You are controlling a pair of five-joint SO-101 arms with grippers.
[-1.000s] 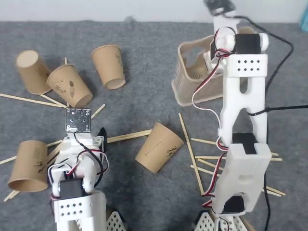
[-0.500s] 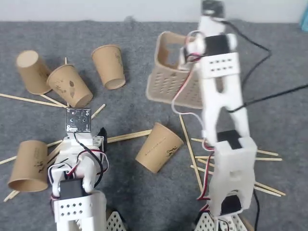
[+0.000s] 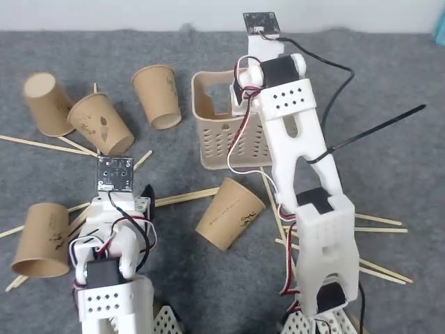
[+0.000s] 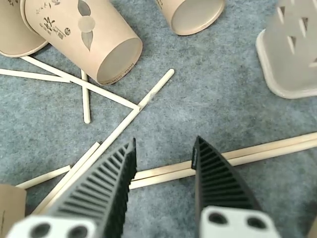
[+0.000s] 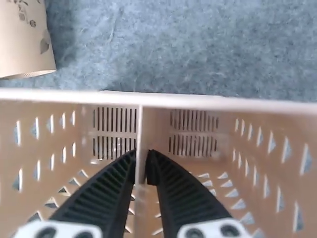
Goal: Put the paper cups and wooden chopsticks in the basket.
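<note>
My right gripper (image 5: 142,157) is shut on a thin wall of the beige basket (image 5: 208,129). In the high view the basket (image 3: 226,139) sits at the table's back centre, under the right arm (image 3: 292,132). My left gripper (image 4: 163,148) is open just above a pair of wooden chopsticks (image 4: 233,156) and holds nothing; from above it sits near the front left (image 3: 142,196). Several paper cups lie on their sides: three at the back left (image 3: 101,124), one at the front left (image 3: 39,239), one in the middle (image 3: 229,212).
More chopsticks are scattered at the left (image 3: 35,144) and right of the right arm (image 3: 375,223). A crossed bunch of chopsticks (image 4: 79,84) lies beside a cup (image 4: 86,37). Another cup (image 5: 22,39) lies just left of the basket. A black cable (image 3: 379,129) trails at the right.
The right arm has swung left, dragging the basket from the back right towards the back centre. The left arm and the cups have not moved.
</note>
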